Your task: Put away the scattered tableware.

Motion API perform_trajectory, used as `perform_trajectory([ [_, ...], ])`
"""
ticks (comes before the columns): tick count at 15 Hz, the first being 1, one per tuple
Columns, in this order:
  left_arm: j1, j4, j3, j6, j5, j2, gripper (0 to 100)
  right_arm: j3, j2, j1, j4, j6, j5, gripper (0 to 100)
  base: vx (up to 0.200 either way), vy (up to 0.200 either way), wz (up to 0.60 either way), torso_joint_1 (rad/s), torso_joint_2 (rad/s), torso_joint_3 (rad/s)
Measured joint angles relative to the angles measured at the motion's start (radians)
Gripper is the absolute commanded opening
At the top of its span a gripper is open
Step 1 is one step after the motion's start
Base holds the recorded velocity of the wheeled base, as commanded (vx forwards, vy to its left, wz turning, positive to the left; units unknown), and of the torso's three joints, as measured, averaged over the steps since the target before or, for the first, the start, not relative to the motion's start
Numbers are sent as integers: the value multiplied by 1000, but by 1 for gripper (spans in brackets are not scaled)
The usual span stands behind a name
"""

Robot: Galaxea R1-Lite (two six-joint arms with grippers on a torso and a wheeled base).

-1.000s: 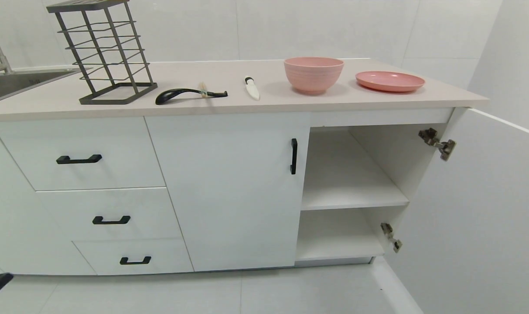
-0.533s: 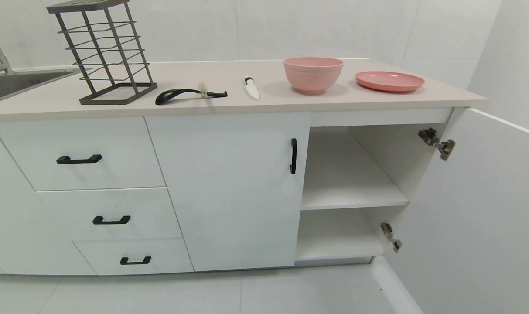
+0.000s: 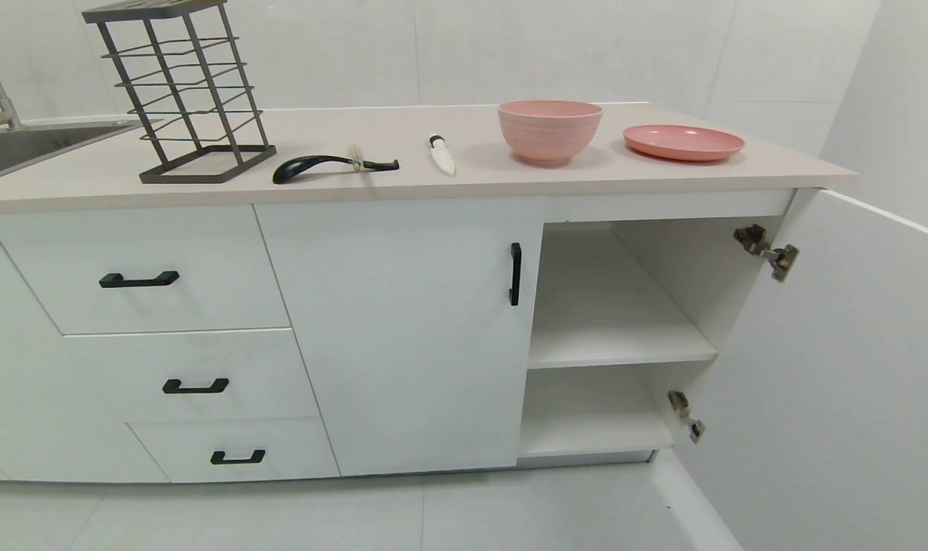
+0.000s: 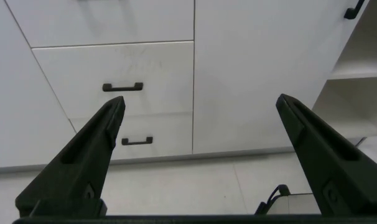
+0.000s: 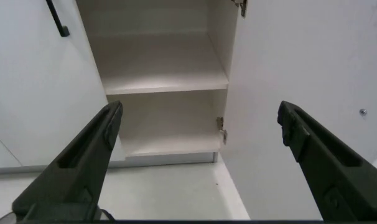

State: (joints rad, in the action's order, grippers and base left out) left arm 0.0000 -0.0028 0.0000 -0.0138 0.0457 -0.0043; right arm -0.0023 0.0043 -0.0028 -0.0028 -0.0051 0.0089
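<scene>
- The left end effector hangs low, its two black fingers spread wide with nothing between them. Straight ahead of it are the white drawer fronts with black bar handles.
- The right end effector is likewise spread apart and holds nothing. It faces the open white cupboard, whose door probably stands open to receive the crockery.
- The tableware all lies on the beige counter, above and well apart from both end effectors.
- It comprises a round pink bowl, a flat pink plate near it, a white-bladed knife and a black curved spoon.
- A dark wire rack stands upright beyond the spoon, near the steel sink, and looks suited to holding the cutlery.
</scene>
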Motion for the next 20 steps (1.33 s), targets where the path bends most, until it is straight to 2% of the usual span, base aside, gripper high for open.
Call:
perform_trajectory([
  [2, 0, 0, 0, 0, -1, 0, 100, 0, -1, 1, 3, 20, 3, 100, 0, 0, 0, 0, 0, 0],
  [7, 0, 3, 0, 4, -5, 0, 100, 1, -1, 1, 3, 23, 4, 100, 200, -200, 0, 5, 3, 0],
  [10, 0, 1, 0, 4, -7, 0, 100, 1, -1, 1, 3, 23, 1, 100, 0, 0, 0, 0, 0, 0],
  [14, -1, 0, 0, 4, -8, 0, 100, 1, -1, 1, 3, 24, 1, 100, 0, 0, -300, 1, 0, 0],
  [20, 0, 1, 0, 4, -7, 1, 100, 1, -1, 1, 2, 20, 0, 100, 0, 0, 0, 0, 0, 0],
])
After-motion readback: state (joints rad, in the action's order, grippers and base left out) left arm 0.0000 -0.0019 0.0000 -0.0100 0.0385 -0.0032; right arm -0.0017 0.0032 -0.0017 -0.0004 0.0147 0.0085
